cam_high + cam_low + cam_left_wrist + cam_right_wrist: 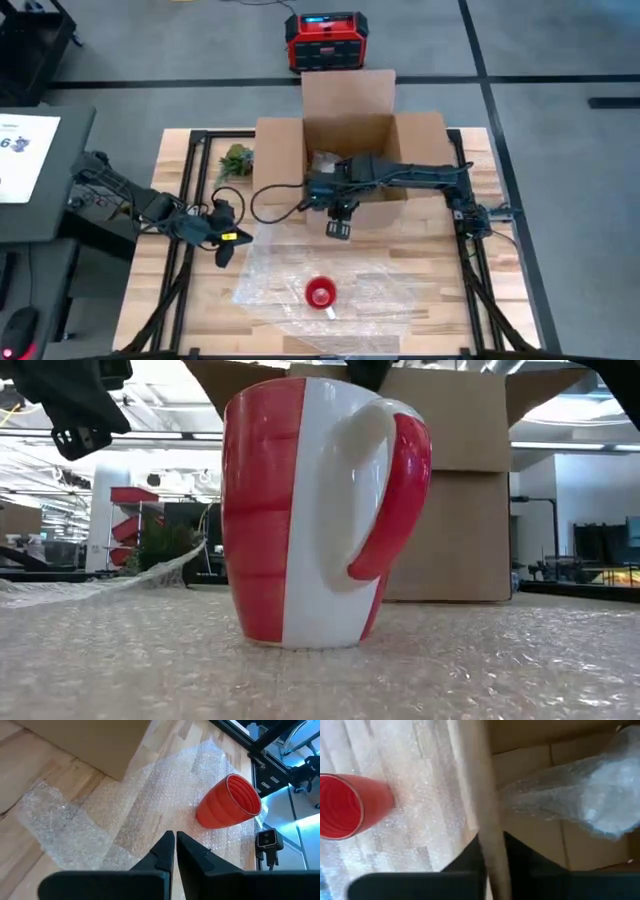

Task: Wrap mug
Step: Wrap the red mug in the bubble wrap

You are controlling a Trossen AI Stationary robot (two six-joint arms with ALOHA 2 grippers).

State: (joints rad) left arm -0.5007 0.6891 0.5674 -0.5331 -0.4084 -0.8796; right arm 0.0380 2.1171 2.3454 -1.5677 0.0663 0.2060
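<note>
A red-and-white mug (321, 292) (320, 510) stands upright on its base on a sheet of bubble wrap (300, 270), near the table's front. My left gripper (228, 248) (175, 837) hovers shut over the sheet's left edge, holding nothing, with the mug (230, 802) ahead of it. My right gripper (338, 228) (492, 837) is at the near side of the open cardboard box (350, 150), shut on the box's near cardboard edge. The mug (345, 805) shows beyond it. My right gripper pinches the box's near wall or flap at its upper edge (492, 820), between its two fingers. One finger is on the box's inner side and one on the side facing the mug. The fingers come from above. The box stays on the table.
A wad of bubble wrap (590, 795) lies inside the box. A green plant (235, 160) sits left of the box. A red power unit (325, 40) stands on the floor beyond the table. A small camera (265, 840) sits at the table's near edge.
</note>
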